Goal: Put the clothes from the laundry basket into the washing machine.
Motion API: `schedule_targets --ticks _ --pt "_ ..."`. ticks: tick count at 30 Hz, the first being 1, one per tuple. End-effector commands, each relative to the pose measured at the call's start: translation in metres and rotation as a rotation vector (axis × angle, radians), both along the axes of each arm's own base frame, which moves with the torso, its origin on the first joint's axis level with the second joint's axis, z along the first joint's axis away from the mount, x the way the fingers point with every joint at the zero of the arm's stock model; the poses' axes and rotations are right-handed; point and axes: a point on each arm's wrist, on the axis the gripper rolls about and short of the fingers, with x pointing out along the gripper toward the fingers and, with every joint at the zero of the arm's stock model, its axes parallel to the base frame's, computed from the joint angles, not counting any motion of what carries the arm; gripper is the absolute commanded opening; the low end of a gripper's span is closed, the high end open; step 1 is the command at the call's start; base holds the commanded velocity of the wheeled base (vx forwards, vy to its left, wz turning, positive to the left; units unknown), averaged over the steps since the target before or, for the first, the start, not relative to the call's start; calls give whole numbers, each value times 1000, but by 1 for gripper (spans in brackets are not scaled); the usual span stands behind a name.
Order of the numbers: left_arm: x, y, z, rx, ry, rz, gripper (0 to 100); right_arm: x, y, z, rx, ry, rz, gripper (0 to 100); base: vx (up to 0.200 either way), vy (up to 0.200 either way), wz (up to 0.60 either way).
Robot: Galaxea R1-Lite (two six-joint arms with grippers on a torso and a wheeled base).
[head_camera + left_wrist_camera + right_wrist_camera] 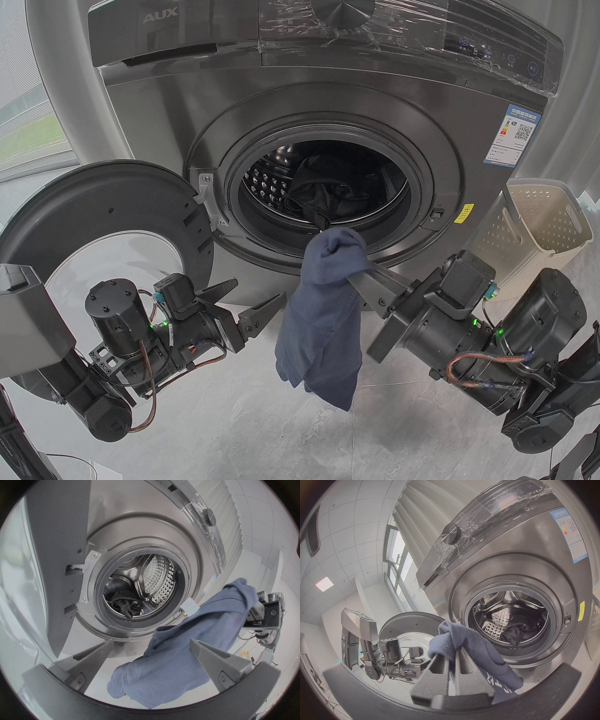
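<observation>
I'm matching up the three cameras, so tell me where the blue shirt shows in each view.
Head view: blue shirt hangs at centre from the right gripper, below the drum opening.
Left wrist view: blue shirt drapes beyond the open left gripper, beside the opening.
Right wrist view: blue shirt is bunched in the right gripper, before the opening.
Shared landmark: black clothes in the drum.

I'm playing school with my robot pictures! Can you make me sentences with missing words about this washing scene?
The right pincer grips a cloth that is ____ in colour.
The door of the washing machine stands ____.
The left pincer, jaws apart, holds ____.
The garment lying in the drum is ____.
Missing words: blue; open; nothing; black.
</observation>
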Motion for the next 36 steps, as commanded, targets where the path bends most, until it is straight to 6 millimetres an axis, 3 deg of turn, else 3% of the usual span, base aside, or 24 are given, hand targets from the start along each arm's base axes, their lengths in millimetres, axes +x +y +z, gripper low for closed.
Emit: schedule_targets --ticks 1,9,21,26,29,36 --pt "7 3 -12 20 36 19 100 -6 -3 -4 -19 12 24 0 0 0 0" --pt "6 0 -22 42 66 10 100 -13 0 -11 -47 16 105 0 0 0 0" --pt "-11 -7 -33 111 86 -51 100 10 24 -11 -37 -6 128 0 0 0 0" --pt "-20 -17 -29 106 76 -100 100 8 19 -14 -49 6 127 0 0 0 0" --pt "-33 -33 -26 102 64 -170 100 6 4 -12 -58 5 112 0 0 0 0" --pt "-20 -37 -38 119 83 -140 100 3 -9 -3 -46 -13 109 0 0 0 0"
